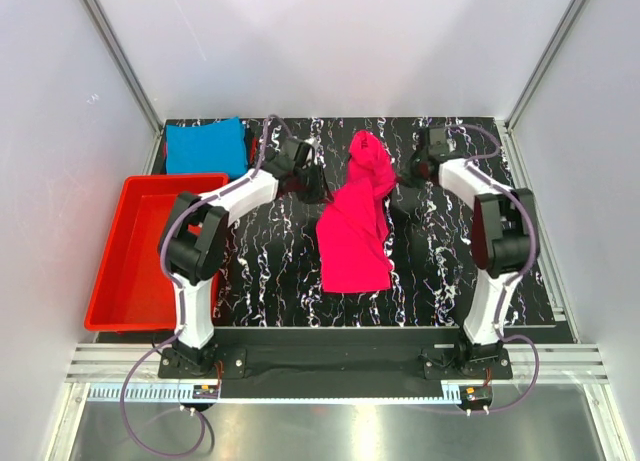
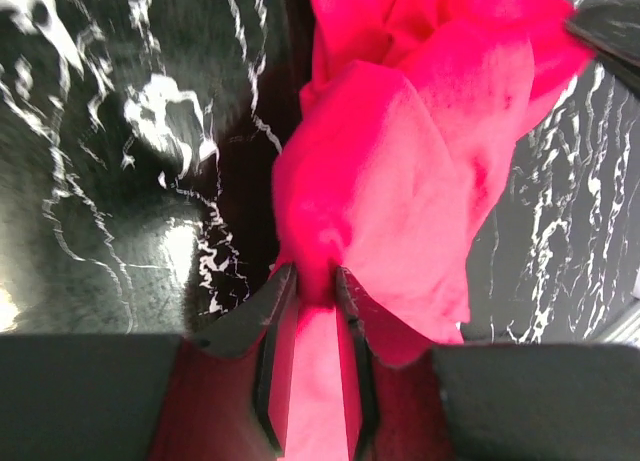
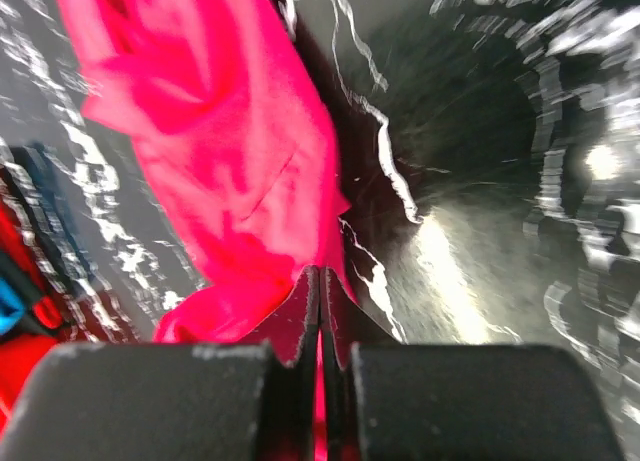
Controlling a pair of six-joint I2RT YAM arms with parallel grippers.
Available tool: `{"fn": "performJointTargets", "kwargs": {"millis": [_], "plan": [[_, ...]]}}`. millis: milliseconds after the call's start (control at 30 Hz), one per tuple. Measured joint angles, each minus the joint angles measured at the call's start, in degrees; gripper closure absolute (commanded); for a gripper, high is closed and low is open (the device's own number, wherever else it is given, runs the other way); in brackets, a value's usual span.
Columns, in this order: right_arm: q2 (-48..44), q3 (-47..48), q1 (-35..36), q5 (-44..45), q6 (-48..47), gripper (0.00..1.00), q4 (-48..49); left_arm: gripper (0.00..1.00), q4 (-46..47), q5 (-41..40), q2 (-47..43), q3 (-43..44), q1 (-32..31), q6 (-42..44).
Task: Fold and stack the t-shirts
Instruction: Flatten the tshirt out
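The magenta-pink t-shirt (image 1: 355, 231) hangs bunched over the middle of the black marbled table, its top (image 1: 370, 153) lifted and its lower part lying flat. My left gripper (image 1: 324, 189) is shut on its left edge; in the left wrist view the jaws (image 2: 315, 281) pinch a fold of the pink cloth (image 2: 400, 181). My right gripper (image 1: 399, 176) is shut on its right edge; in the right wrist view the jaws (image 3: 320, 277) nip a thin edge of the pink cloth (image 3: 220, 151). The turquoise-blue t-shirt (image 1: 205, 146) lies folded at the back left.
A red plastic tray (image 1: 140, 251) stands at the table's left, in front of the turquoise shirt. White walls enclose the table on three sides. The table's front edge (image 1: 380, 326) runs just above the arm bases.
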Motion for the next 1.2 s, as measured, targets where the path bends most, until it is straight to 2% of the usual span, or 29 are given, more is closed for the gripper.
{"fn": "performJointTargets", "kwargs": {"millis": [33,67,167,200,367,400,433,500,533,667,800,1000,1100,1200], "plan": [[-1.6,-0.1,-0.6,0.2,-0.7,1.00,-0.9,0.77,-0.9,-0.5,-0.4,0.9,0.0,0.6],[-3.7,-0.2,-1.0,0.7,-1.4,1.00,-1.7,0.84,-2.0,-0.8,-1.1,1.7,0.0,1.3],[-11.0,-0.7,-1.9,2.1,-3.5,1.00,-3.0,0.88,-4.6,-1.2,-3.7,2.8,0.0,2.8],[-14.0,-1.0,-1.9,2.5,-4.2,1.00,-3.3,0.98,-5.4,-1.1,-4.8,2.8,0.0,3.3],[-26.0,-4.0,-1.7,3.6,-6.1,1.00,-5.4,1.00,-6.7,-1.0,-10.8,1.6,0.1,4.4],[-28.5,-6.1,-1.7,3.7,-6.1,1.00,-5.7,0.78,-6.6,-0.9,-12.2,0.8,0.1,4.4],[-30.0,-7.8,-1.7,3.7,-6.2,1.00,-6.2,0.69,-6.2,-0.6,-13.5,-0.2,0.1,4.8],[-33.7,-13.3,-1.8,3.5,-6.1,1.00,-6.3,0.66,-3.9,0.8,-15.6,-2.9,0.1,4.4],[-35.4,-16.9,-1.8,3.1,-5.9,1.00,-6.2,0.61,-2.3,2.1,-16.4,-4.7,0.1,4.2],[-40.9,-30.5,-1.8,1.1,-4.6,1.00,-7.1,0.56,4.9,6.7,-17.3,-12.5,-1.2,2.7],[-46.1,-39.3,-1.8,1.1,-3.6,1.00,-9.4,0.54,7.2,8.6,-14.7,-13.6,-7.0,2.4],[-48.6,-37.8,-1.8,1.5,-3.8,1.00,-10.0,0.54,7.0,3.6,-14.9,-16.5,-18.2,6.3],[-48.8,-36.5,-1.8,1.4,-3.9,1.00,-9.8,0.54,5.9,-1.9,-17.9,-21.4,-22.9,9.2],[-48.8,-36.4,-1.8,0.9,-3.9,1.00,-9.0,0.52,3.9,-8.9,-18.7,-22.5,-27.2,12.7]]}}
